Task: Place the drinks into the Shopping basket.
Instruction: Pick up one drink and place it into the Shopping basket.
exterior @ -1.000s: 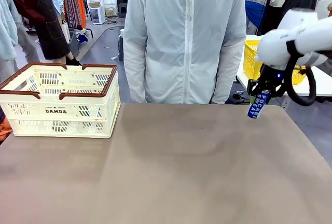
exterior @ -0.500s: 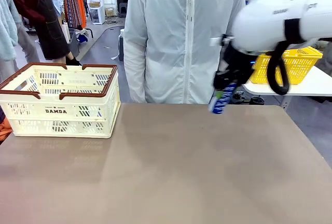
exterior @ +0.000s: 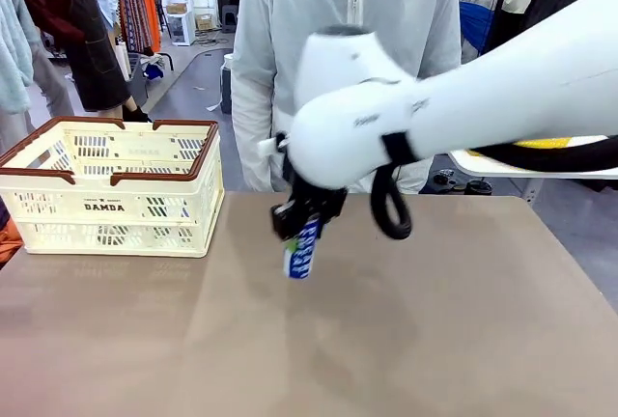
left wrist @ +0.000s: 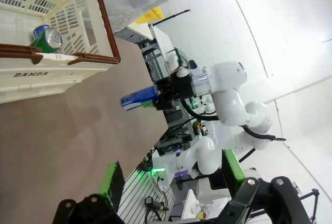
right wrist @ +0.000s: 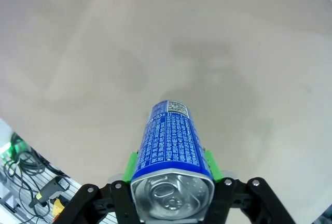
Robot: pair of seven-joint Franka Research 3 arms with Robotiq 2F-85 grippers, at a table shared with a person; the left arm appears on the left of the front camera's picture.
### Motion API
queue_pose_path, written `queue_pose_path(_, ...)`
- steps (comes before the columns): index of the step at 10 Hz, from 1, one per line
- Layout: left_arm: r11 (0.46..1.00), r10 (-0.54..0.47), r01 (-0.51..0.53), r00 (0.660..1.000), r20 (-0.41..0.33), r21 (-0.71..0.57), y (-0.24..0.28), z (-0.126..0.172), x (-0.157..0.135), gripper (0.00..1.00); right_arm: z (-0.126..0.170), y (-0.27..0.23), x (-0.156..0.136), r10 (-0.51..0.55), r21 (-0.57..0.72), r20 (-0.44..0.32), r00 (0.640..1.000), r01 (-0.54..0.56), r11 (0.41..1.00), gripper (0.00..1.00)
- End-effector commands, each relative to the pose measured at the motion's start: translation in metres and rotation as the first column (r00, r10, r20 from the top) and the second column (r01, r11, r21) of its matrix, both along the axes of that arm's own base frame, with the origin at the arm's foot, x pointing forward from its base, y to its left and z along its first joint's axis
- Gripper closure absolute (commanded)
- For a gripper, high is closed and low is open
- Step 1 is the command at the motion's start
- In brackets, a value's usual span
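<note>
My right gripper [exterior: 301, 224] is shut on a blue can [exterior: 301, 249] with white lettering, one of the drinks, which hangs tilted just above the middle of the table. In the right wrist view, the can [right wrist: 171, 146] sits between the green pads [right wrist: 133, 165], silver top toward the camera. The cream Shopping basket [exterior: 106, 207] with a brown rim stands at the table's far left, a short way left of the can. A green can [left wrist: 46, 38] lies inside the basket [left wrist: 31, 71]. My left gripper [left wrist: 174, 180] is open and holds nothing. It looks toward the blue can [left wrist: 139, 99].
A person in a white jacket [exterior: 348, 69] stands at the far edge of the table, behind my right arm. A white side table [exterior: 502, 163] shows at the right, past the arm. Bare brown tabletop [exterior: 386, 340] lies in front.
My right arm has swung from the table's right edge across to the middle, carrying the blue can left, closer to the basket. The basket has not moved.
</note>
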State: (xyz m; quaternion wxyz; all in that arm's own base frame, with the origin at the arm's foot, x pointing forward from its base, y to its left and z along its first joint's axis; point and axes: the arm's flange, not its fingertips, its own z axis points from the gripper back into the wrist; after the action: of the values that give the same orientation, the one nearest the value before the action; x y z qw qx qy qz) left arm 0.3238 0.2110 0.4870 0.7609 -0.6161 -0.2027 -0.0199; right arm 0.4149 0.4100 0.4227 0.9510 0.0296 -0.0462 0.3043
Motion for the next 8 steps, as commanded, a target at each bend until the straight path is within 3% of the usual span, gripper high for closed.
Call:
queue_pose_path(1,1.000,0.004,-0.004,1.000,-0.004,-0.022,-0.001,0.004,-0.002,0.00,0.004,0.026,0.002,0.078,-0.006,0.028,0.997,-0.078,0.997,1.00)
queue_pose_path(2,1.000,0.004,-0.004,1.000,-0.004,-0.022,-0.001,0.004,-0.002,0.00,-0.002,0.037,-0.004,0.074,0.024,0.086,0.994,-0.077,0.997,1.00)
queue_pose_path(3,1.000,0.004,-0.004,1.000,-0.004,-0.022,-0.001,0.004,-0.002,0.00,-0.015,0.044,-0.007,0.084,0.026,0.091,0.992,-0.087,0.996,1.00)
queue_pose_path(5,1.000,0.004,-0.004,1.000,-0.004,-0.022,-0.001,0.004,-0.002,0.00,-0.036,0.053,-0.003,0.097,0.032,0.041,0.994,-0.098,0.995,1.00)
queue_pose_path(8,1.000,0.004,-0.004,1.000,-0.004,-0.022,-0.001,0.004,-0.002,0.00,-0.045,0.059,0.006,0.091,0.030,0.029,0.995,-0.092,0.995,1.00)
